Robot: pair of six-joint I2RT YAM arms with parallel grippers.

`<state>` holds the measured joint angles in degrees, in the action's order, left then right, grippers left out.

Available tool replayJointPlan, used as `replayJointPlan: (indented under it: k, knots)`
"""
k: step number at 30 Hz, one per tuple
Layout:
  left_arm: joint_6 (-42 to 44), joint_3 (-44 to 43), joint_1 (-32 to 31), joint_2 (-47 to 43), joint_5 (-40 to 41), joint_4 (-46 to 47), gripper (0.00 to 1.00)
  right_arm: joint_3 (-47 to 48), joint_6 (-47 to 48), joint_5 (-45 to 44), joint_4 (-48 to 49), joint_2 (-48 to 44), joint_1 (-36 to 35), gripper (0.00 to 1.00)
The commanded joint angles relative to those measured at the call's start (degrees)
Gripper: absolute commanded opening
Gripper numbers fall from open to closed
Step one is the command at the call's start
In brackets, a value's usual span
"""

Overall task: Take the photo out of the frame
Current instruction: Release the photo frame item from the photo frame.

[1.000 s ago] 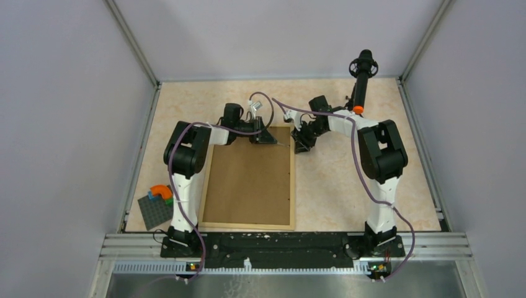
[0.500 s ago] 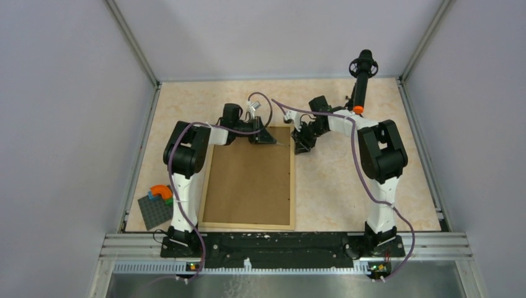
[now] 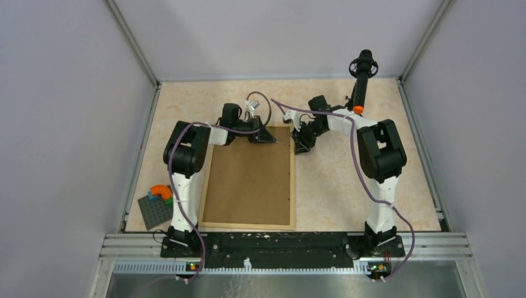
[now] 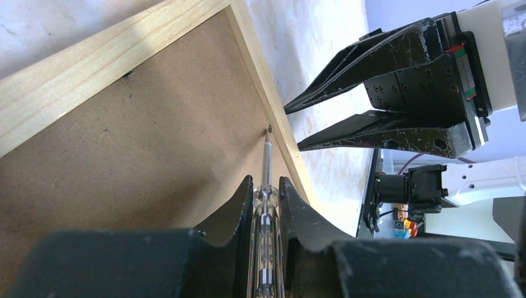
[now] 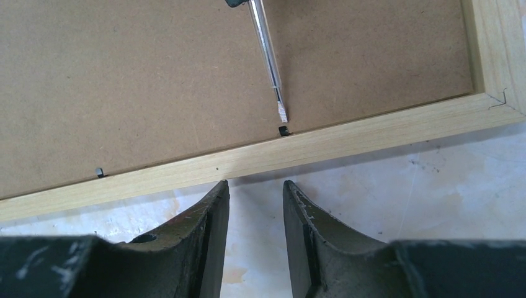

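Pale marbled desk [image 3: 347, 186] carried the frame [image 3: 248, 186] face down, so the photo was hidden under its brown back. Left fingers [image 4: 236, 208] were clamped on a screwdriver [image 4: 267, 167], tip at a black clip [image 5: 283, 131], probably to bend it. Right fingers [image 5: 214, 211] stood apart beside the frame.
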<state>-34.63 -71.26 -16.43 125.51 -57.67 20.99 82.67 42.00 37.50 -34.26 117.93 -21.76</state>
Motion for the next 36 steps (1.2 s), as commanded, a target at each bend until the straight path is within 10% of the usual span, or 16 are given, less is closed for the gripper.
replayJointPlan:
  k: [1, 36]
  knots:
    - [4.66, -1.43, -0.35, 2.08, 2.81, -2.87, 0.00, 3.54, 1.25, 1.44, -0.46, 1.70, -0.98, 0.36]
    - [7.78, -8.47, -5.87, 4.59, -0.30, -15.69, 0.00, 7.19, -2.81, -6.71, 4.59, 5.19, -5.29, 0.29]
